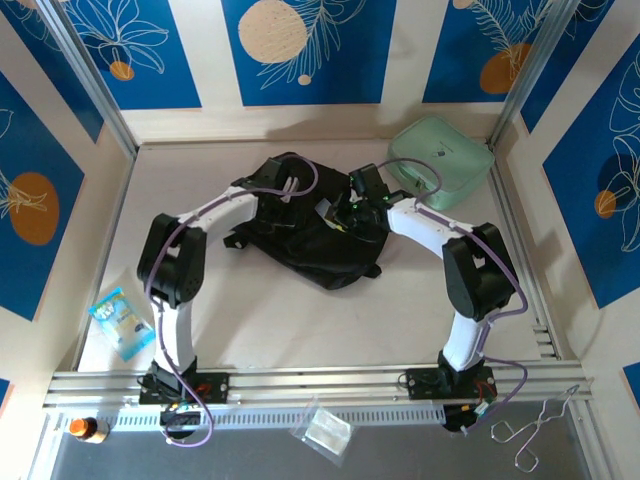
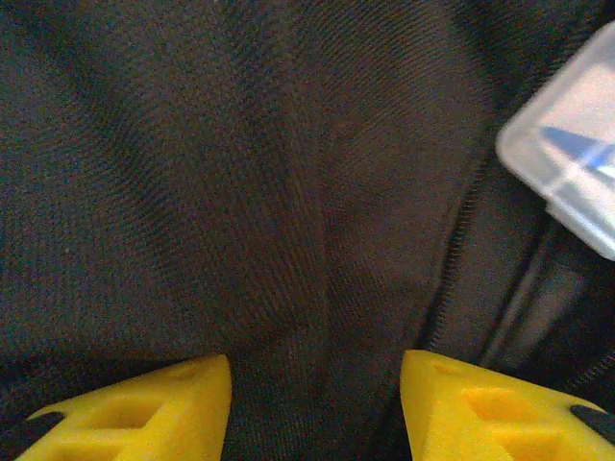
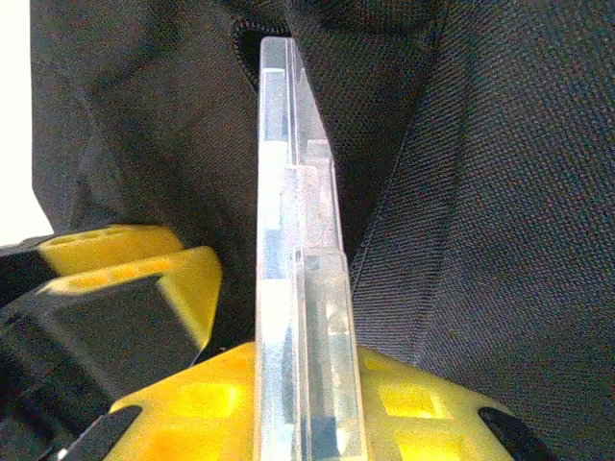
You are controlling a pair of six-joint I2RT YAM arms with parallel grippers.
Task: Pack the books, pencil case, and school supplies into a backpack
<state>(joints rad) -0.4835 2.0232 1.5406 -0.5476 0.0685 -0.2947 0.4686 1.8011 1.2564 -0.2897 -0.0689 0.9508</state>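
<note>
The black backpack (image 1: pixel 310 250) lies in the middle of the table. My right gripper (image 1: pixel 352 212) is over its upper right part, shut on the transparent pencil case (image 3: pixel 293 240). I see the case edge-on, pointing into a dark fold of the backpack fabric (image 3: pixel 500 192). My left gripper (image 1: pixel 288 188) is over the backpack's upper part. Its yellow fingers (image 2: pixel 144 408) stand wide apart over black fabric (image 2: pixel 240 173), beside a zip line. A corner of the pencil case (image 2: pixel 567 163) shows at the upper right of the left wrist view. The books are out of view.
A big mint-green rounded case (image 1: pixel 440 160) sits at the back right, close behind the right arm. A light-blue packet (image 1: pixel 122 322) lies near the front left. On the front ledge are a small clear bag (image 1: pixel 325 430), metal tongs (image 1: pixel 540 430) and an orange-capped item (image 1: pixel 85 428).
</note>
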